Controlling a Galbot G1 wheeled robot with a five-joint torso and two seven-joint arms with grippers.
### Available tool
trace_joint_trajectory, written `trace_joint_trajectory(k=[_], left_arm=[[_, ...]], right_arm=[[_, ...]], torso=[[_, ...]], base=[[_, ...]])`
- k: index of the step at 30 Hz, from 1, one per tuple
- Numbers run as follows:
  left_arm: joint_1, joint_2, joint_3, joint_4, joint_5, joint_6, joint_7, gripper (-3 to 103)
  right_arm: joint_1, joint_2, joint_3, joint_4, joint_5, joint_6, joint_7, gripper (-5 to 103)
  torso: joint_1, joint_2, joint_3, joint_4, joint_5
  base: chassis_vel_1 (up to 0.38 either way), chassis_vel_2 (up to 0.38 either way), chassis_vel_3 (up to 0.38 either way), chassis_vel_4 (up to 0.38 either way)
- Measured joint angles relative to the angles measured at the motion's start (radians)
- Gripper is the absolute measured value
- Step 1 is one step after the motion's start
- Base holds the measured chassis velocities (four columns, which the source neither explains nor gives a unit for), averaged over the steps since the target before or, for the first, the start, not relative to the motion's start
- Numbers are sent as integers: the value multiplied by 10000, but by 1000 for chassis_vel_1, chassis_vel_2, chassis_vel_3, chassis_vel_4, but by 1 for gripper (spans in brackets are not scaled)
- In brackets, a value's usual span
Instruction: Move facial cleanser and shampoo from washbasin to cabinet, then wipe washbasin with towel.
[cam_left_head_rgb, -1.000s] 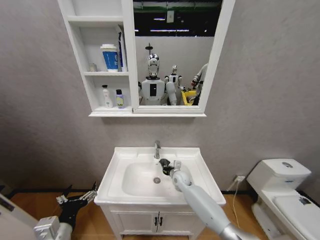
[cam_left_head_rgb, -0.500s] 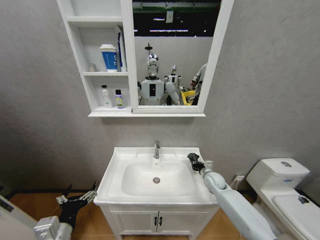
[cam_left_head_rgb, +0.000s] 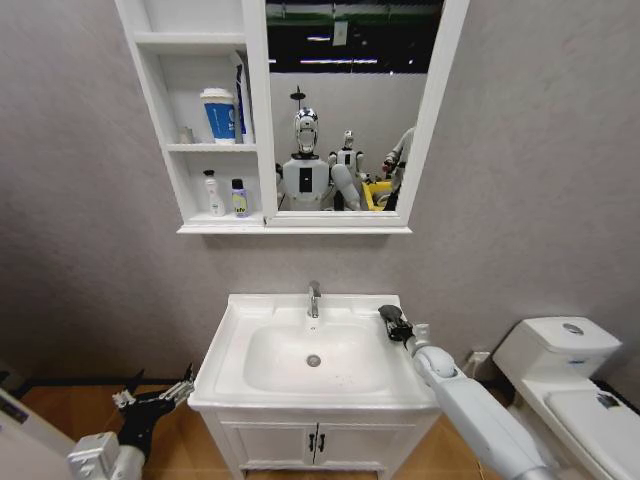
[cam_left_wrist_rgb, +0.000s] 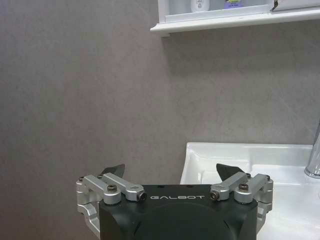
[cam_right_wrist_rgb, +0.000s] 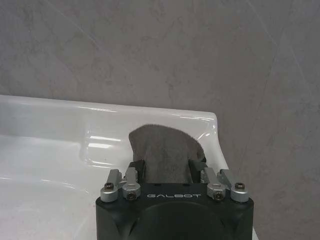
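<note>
Grey wall behind the washbasin: my right tool, opening around the towel, sits at its 2 o'clock corner; my left tool, parted and empty, hangs at 8 o'clock.

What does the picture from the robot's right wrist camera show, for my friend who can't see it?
The right gripper is releasing a dark grey towel from between its fingers, over the back right corner of the white washbasin. Behind the basin is a plain grey wall.
</note>
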Motion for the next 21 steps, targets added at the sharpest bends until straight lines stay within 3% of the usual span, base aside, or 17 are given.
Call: trace_joint_trajectory(k=[5, 9, 11, 12, 16, 20, 21], left_arm=[[0, 0, 0, 0, 0, 0, 0, 100], [0, 0, 0, 0, 0, 0, 0, 100], [0, 0, 0, 0, 0, 0, 0, 100], [0, 0, 0, 0, 0, 0, 0, 100], [0, 0, 0, 0, 0, 0, 0, 100], [0, 0, -1, 0, 1, 0, 0, 100], [0, 0, -1, 0, 1, 0, 0, 100]], right_arm=[[-69, 59, -13, 74, -20, 94, 7, 70], [-325, 36, 148, 367, 22, 186, 69, 80], [-977, -71, 701, 1202, 19, 205, 268, 91], [-977, -71, 701, 1202, 19, 205, 268, 91], [-2460, -375, 1774, 3032, -126, 314, 470, 100], [-6004, -491, 3816, 6226, -400, 533, 690, 100], [-6004, -491, 3816, 6226, -400, 533, 690, 100]], torso=[[0, 0, 0, 1, 0], [0, 0, 0, 2, 0], [1, 0, 0, 3, 1], [1, 0, 0, 3, 1], [1, 0, 0, 0, 2], [-1, 1, -2, 0, -3], [-1, 1, -2, 0, -3]], base=[[0, 0, 0, 0], [0, 0, 0, 0], [0, 0, 0, 0], [0, 0, 0, 0], [0, 0, 0, 0], [0, 0, 0, 0], [0, 0, 0, 0]])
